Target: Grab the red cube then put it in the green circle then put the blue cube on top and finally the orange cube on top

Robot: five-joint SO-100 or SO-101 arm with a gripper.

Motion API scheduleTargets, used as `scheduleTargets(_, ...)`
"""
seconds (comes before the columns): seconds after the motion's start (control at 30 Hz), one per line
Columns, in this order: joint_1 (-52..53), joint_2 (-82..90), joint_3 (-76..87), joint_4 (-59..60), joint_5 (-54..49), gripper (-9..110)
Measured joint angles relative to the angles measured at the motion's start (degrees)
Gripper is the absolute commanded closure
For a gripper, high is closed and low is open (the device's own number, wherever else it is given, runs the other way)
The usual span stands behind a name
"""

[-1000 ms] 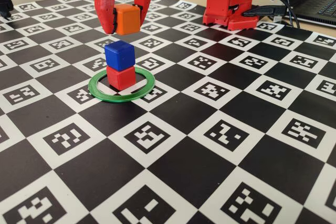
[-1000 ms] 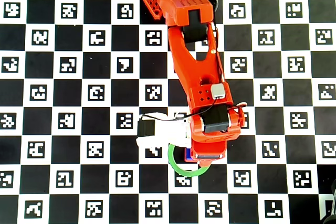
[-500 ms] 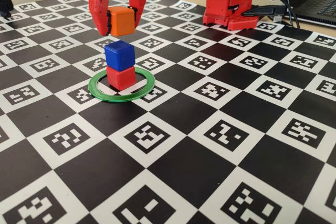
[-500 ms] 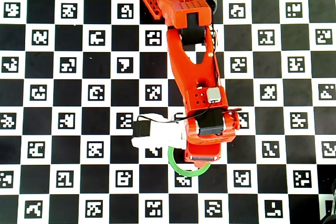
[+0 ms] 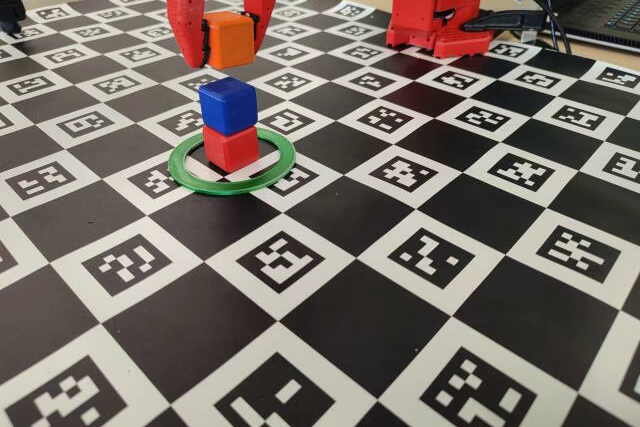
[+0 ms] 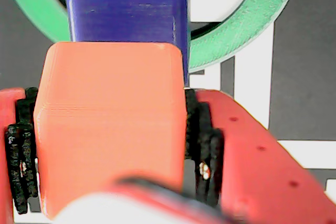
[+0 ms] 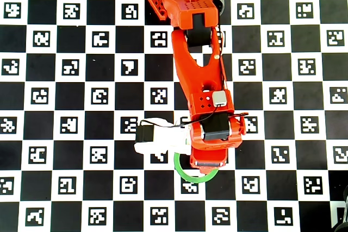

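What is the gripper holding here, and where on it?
The gripper pinches the orange cube by two opposite side faces.

Arm (image 7: 198,74): red printed plastic, boxy links, perforated panels. Small grey square part on upper link; black servo block beneath. White camera housing (image 7: 160,140) with black module beside the wrist; thin black cable. Fingers (image 6: 252,166): red, dotted with small holes; black ribbed inner pads (image 6: 207,150).

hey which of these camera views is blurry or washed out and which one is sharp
Fixed view: sharp, soft daylight, orange cube crisp in the hand. Wrist view: a blurred pale smear along the bottom edge, blue cube beyond fairly clear. Overhead view: white squares blown out, the arm hiding all but part of the green circle.
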Motion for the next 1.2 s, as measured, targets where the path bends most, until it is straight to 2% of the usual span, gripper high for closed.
scheduleTargets(1.2, 0.88, -1.32, 3.60, -2.55, -0.70, 94)
